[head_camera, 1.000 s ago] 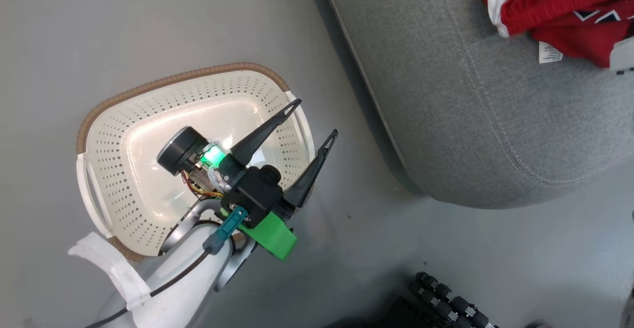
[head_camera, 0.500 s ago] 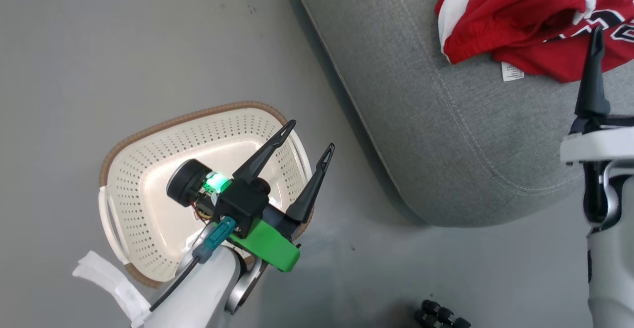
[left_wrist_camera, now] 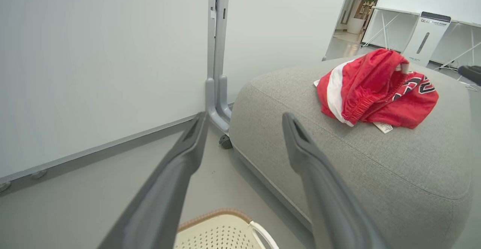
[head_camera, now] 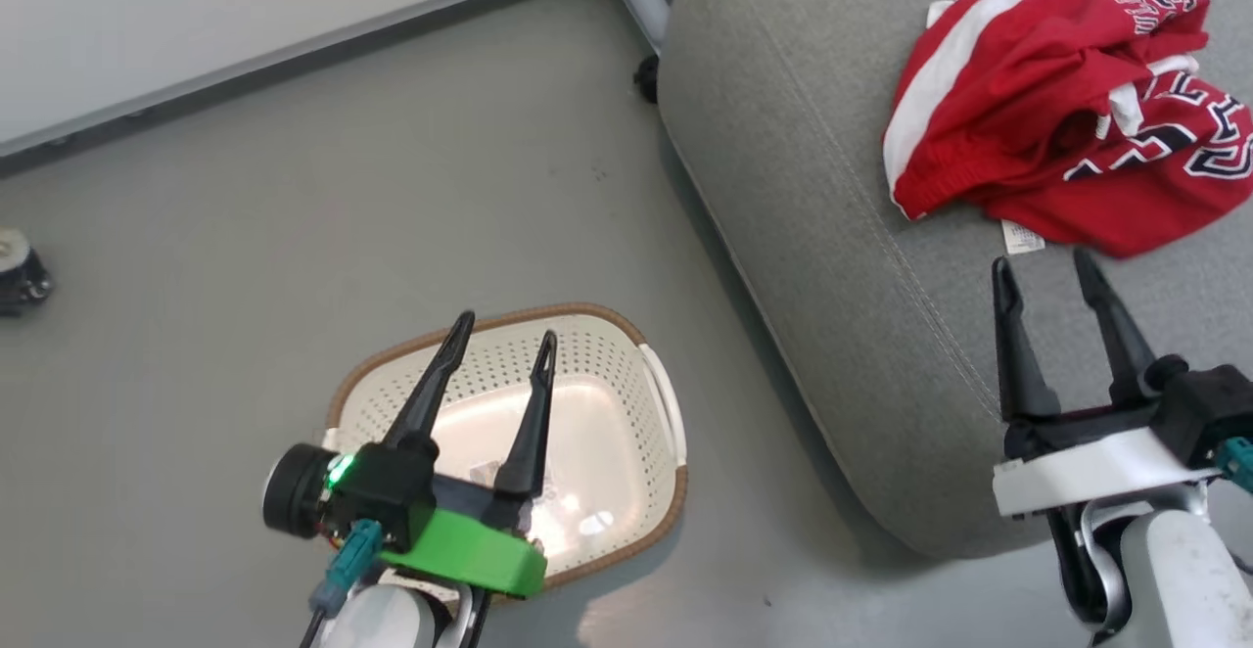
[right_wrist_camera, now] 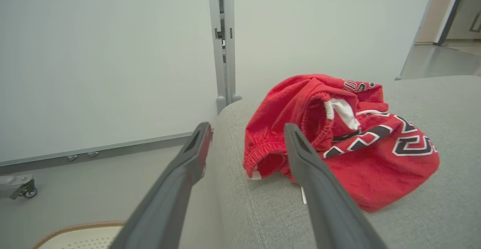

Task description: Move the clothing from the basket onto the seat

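The right hand (head_camera: 1040, 258) has just let go. Its fingers now stand apart, just short of the clothing (head_camera: 1028, 119), which lies bunched on the seat (head_camera: 803, 188). The left hand (head_camera: 507, 325), also spread, hovers over the basket (head_camera: 626, 320), which looks emptied, so the task seems done.

The head camera looks down from high up at the floor (head_camera: 294, 188), the basket (head_camera: 612, 359) and the seat (head_camera: 803, 198). The left wrist camera sits low over the basket. It looks along the fingers of the left gripper (head_camera: 506, 327) at the wall (left_wrist_camera: 94, 53) and the seat's front corner. The right wrist camera sits by the seat's front edge, close to the red clothes (head_camera: 1018, 119), and faces the same wall. All three views share the seat, the clothes and the basket's brown rim.
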You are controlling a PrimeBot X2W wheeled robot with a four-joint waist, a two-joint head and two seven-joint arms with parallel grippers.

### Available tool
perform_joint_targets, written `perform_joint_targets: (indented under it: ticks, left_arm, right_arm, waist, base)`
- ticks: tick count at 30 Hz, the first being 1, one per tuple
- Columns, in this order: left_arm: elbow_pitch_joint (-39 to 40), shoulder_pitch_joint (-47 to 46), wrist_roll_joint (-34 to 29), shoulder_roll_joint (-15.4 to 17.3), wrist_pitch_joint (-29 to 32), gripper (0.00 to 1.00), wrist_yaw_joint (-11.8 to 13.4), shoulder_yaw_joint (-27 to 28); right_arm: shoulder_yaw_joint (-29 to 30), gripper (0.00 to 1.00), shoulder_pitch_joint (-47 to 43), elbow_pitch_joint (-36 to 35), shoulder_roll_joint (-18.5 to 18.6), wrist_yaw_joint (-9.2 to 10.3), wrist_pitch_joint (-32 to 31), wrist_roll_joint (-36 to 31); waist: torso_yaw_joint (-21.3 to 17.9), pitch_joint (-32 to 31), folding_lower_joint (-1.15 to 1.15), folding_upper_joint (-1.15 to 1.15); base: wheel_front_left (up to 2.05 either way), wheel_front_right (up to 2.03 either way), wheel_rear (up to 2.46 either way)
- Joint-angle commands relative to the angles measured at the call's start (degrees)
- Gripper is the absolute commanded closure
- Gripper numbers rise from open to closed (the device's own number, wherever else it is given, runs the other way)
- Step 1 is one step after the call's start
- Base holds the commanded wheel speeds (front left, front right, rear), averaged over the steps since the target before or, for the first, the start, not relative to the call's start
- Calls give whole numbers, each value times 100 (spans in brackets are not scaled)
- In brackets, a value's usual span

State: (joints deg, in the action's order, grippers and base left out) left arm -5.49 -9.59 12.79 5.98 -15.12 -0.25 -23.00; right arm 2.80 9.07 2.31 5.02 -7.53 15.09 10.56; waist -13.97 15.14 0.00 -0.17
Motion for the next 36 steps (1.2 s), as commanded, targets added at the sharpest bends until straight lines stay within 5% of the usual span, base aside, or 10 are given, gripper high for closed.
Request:
perform_joint_targets:
  ticks: [1, 14, 36]
  left_arm:
    - [-2, 216, -47, -39, -2, 0, -28, 155]
    - [404, 1442, -241, -264, -3, 0, -165, 1477]
    - [626, 2435, -611, -308, -4, 0, -455, 1881]
  right_arm:
    - [-56, 0, -183, -20, 45, 8, 11, -47]
    - [-701, 0, -1022, -56, 20, 7, 11, -375]
    - [-573, 0, -1828, 7, -203, 7, 11, -612]
  waist:
    - [810, -779, 0, 17]
    - [1510, -1596, 0, 17]
    - [1530, -2202, 0, 17]
  base:
    - [0, 0, 0]
    - [0, 0, 0]
    - [0, 0, 0]
